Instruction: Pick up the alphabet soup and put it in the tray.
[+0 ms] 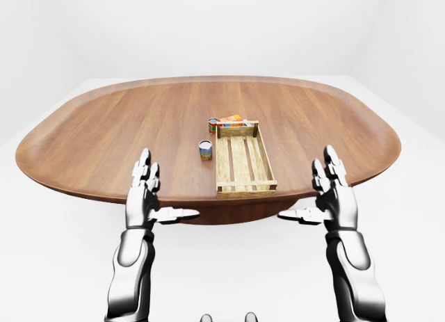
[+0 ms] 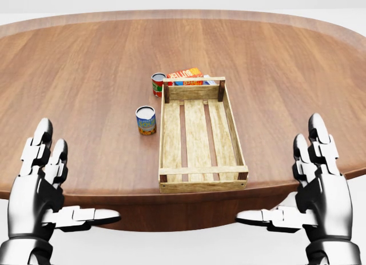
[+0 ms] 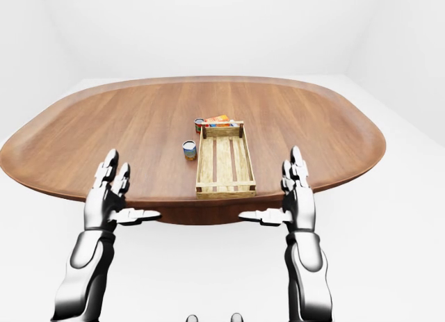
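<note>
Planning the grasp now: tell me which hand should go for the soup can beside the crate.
Left. The blue-labelled can stands left of the wooden tray in the head view, on the left hand's side. The right hand would probably have to cross over the tray. Both hands are open, empty.

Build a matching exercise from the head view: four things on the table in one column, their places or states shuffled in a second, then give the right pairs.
Things:
1. blue-labelled can
2. red-labelled can
3. wooden tray
4. orange box

Places or states:
A. lies above the tray's top end
B. stands alone, left of the tray's middle
C. empty, slats bare
D. stands at the tray's top left corner

Pairs: 1-B, 2-D, 3-C, 4-A
</note>
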Available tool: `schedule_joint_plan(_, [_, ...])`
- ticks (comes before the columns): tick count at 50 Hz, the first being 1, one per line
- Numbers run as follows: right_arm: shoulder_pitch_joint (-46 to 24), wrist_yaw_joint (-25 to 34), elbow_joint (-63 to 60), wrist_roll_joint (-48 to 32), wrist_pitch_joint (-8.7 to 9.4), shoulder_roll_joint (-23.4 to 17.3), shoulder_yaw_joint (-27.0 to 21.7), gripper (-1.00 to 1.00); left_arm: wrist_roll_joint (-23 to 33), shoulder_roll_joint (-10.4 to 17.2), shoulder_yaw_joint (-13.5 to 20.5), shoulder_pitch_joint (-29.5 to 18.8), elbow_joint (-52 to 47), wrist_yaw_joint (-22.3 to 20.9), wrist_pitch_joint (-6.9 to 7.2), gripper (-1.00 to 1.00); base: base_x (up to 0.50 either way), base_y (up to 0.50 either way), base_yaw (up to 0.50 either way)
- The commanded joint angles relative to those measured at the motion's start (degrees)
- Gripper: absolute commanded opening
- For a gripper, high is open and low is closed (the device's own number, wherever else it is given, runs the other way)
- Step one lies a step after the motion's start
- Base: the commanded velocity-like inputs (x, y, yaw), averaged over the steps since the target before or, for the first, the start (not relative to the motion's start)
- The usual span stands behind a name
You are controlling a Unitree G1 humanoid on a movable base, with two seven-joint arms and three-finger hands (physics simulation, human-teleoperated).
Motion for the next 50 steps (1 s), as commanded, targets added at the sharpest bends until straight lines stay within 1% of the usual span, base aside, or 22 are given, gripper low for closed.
schedule_joint_plan(1, [2.9,1.0,-9.2,3.2,0.00,0.2,-6.9,1.00,-4.2,1.7,5.7,-0.3,-5.3,-0.7,0.00,1.00,0.00,0.00,0.00])
schedule_joint_plan(7, [3.7,1.4,-13.2,4.3,0.00,0.7,-9.4,1.00,-5.4,2.5,7.9,-1.1,-5.5,-0.9,0.00,1.00,0.00,0.00,0.00])
schedule_joint_plan(15, [4.1,2.0,-15.4,5.1,0.00,1.3,-11.7,1.00,-5.8,3.0,9.1,-1.5,-5.5,-0.8,0.00,1.00,0.00,0.00,0.00])
schedule_joint_plan(19, [3.9,2.0,-15.3,4.8,0.00,1.4,-11.4,1.00,-6.1,3.3,9.5,-2.0,-4.5,-0.7,0.00,1.00,0.00,0.00,0.00])
schedule_joint_plan(27, [3.7,2.2,-15.0,4.8,0.00,1.4,-10.7,1.00,-5.9,3.4,9.2,-2.1,-4.2,-0.6,0.00,1.00,0.00,0.00,0.00])
schedule_joint_plan(44, [3.8,2.4,-14.6,4.6,0.00,1.3,-10.2,1.00,-5.6,3.2,8.9,-1.9,-3.4,-0.7,0.00,1.00,0.00,-0.49,0.00])
schedule_joint_plan(48, [3.7,2.4,-14.7,4.5,0.00,1.2,-10.2,1.00,-5.9,3.3,9.1,-1.7,-4.5,-0.7,0.00,1.00,0.00,-0.44,0.00])
schedule_joint_plan(50, [3.5,2.4,-13.7,1.7,0.00,0.6,-8.8,1.00,-5.8,3.2,9.1,-1.7,-4.2,-0.8,0.00,1.00,0.00,0.00,0.00])
